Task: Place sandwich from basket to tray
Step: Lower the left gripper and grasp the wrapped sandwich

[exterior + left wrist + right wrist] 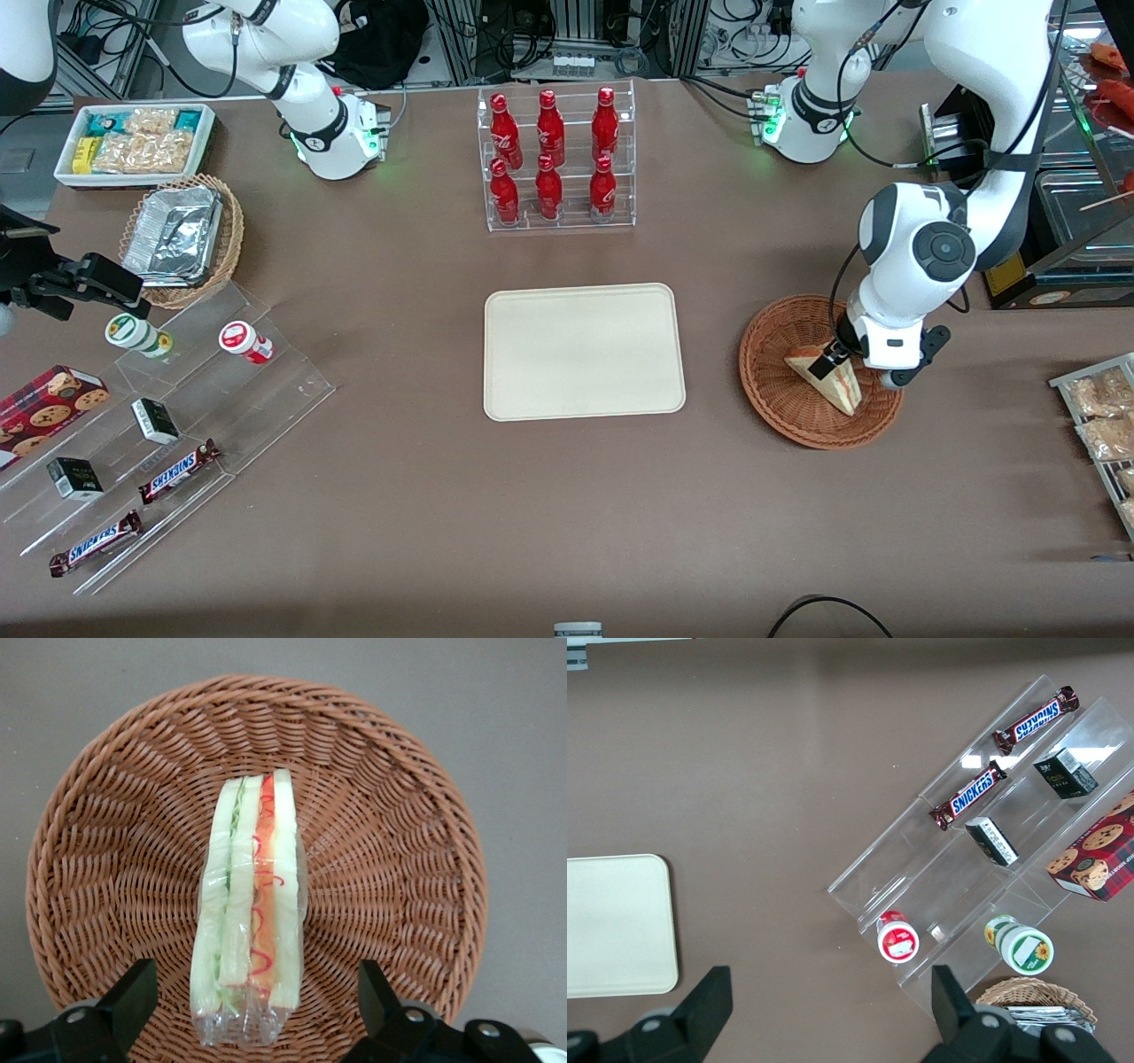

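The sandwich is a clear-wrapped wedge of pale bread with an orange-red and a green filling stripe. It stands on edge in the round reddish-brown wicker basket toward the working arm's end of the table. My left gripper is low over the basket, directly above the sandwich. In the left wrist view the gripper is open, with a black finger on each side of the sandwich and a gap between each finger and the wrap. The basket fills that view. The cream tray lies bare at the table's middle.
An acrylic rack of red bottles stands farther from the camera than the tray. Toward the parked arm's end are a clear stepped shelf of snacks, a tan basket with foil containers and a white bin of packets. A rack of packets is beside the basket.
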